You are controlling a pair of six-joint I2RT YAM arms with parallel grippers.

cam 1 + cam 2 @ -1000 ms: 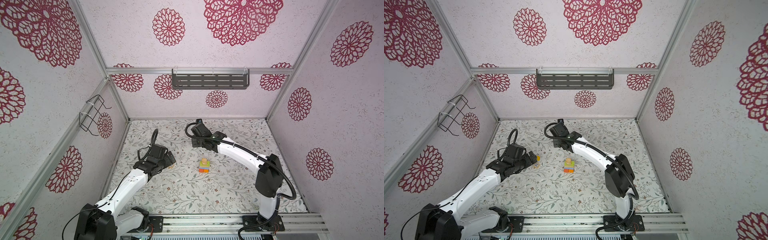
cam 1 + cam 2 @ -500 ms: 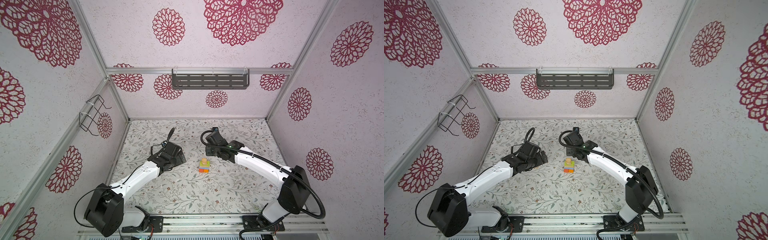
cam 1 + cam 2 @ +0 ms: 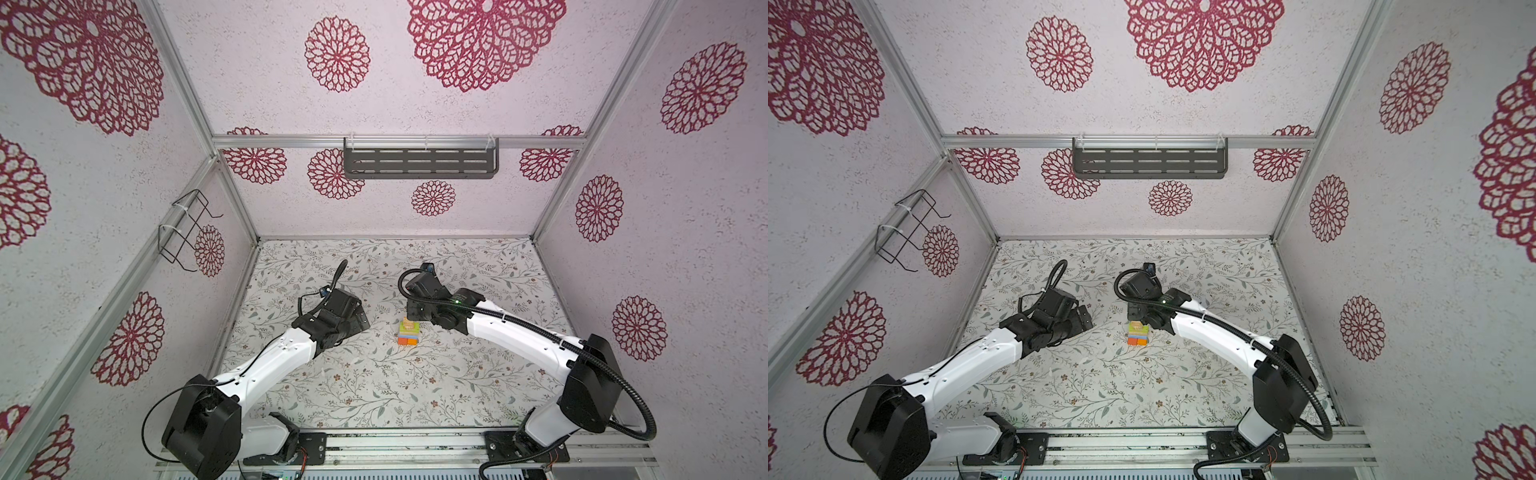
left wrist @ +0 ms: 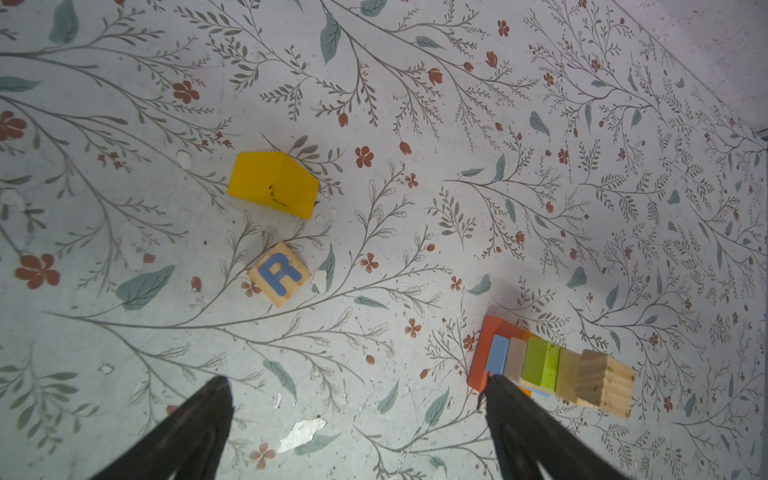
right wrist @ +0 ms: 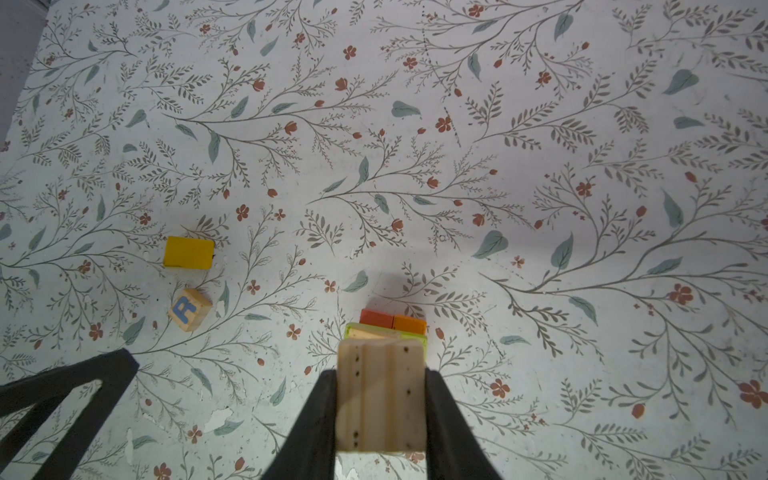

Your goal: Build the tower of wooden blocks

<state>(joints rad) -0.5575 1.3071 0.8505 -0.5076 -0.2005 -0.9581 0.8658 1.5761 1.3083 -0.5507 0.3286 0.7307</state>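
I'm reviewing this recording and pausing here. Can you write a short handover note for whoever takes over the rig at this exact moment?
Left gripper: open and empty, above the table near the loose pieces.
Right gripper: shut on a natural-wood block in the air above the tower.
Done: red-orange and orange base, then blue, tan, lime-green and tan layers stacked.
Left: release that block once it sits square. Then add the R cube and the yellow roof piece, probably roof last. Both lie loose on the table, apart from the tower.
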